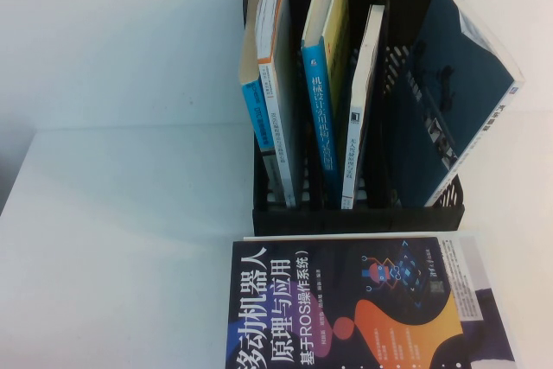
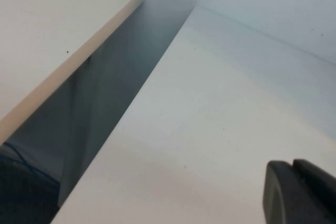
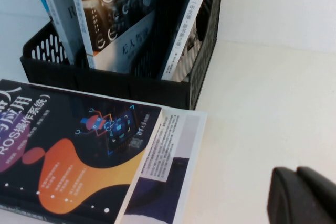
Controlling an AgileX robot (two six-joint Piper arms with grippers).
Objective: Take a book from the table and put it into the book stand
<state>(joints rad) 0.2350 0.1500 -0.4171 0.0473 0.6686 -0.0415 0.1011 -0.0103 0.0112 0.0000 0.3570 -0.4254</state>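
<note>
The black book stand (image 1: 354, 218) stands at the back of the white table (image 1: 130, 239). The book (image 1: 361, 118), thin with a white spine, stands in one of the stand's middle slots. The right wrist view shows its circuit-pattern cover (image 3: 113, 19) inside the book stand (image 3: 131, 85). Neither arm shows in the high view. My left gripper (image 2: 293, 165) is shut and empty above bare table (image 2: 210, 129), far from the stand. My right gripper (image 3: 296, 170) is shut and empty over the table, to the right of the flat navy book.
A dark navy book with orange shapes (image 1: 363, 308) lies flat on the table in front of the stand. Blue-spined books (image 1: 321, 84) and a dark leaning book (image 1: 454, 101) fill other slots. The table's left edge (image 2: 121, 124) borders a dark gap.
</note>
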